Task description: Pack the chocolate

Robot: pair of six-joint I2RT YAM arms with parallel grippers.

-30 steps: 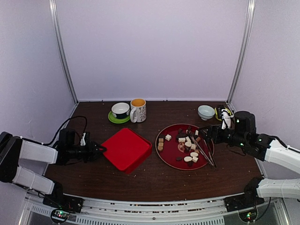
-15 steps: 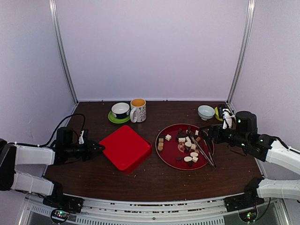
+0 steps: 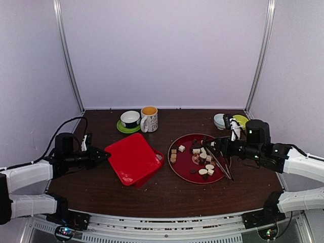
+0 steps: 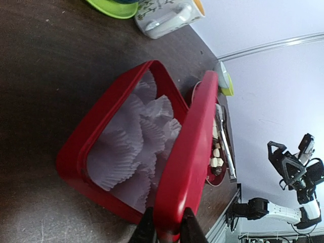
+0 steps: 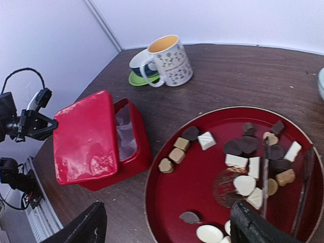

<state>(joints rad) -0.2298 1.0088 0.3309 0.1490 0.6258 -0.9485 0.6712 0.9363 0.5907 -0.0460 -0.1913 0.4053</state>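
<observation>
The chocolate (image 3: 202, 154), several dark, tan and cream-white pieces, lies on a round red plate (image 3: 174, 169); it also shows in the right wrist view (image 5: 238, 162). My left gripper (image 3: 104, 156) is shut on the near-left corner of the red box lid (image 3: 130, 154) and holds it tilted up off the red box (image 4: 101, 126). White crinkled paper cups (image 4: 136, 136) fill the box. In the left wrist view the gripper (image 4: 166, 234) pinches the lid (image 4: 195, 147) rim. My right gripper (image 5: 169, 225) is open and empty, hovering over the plate's right side (image 3: 215, 144).
Metal tongs (image 3: 221, 164) lie on the plate's right part. A patterned mug (image 3: 149, 119) and a cup on a green saucer (image 3: 130, 119) stand at the back. A pale bowl (image 3: 221, 120) sits at the back right.
My left gripper has pulled back to the left and raised the lid, so the box now stands partly open. My right gripper has shifted slightly left over the plate.
</observation>
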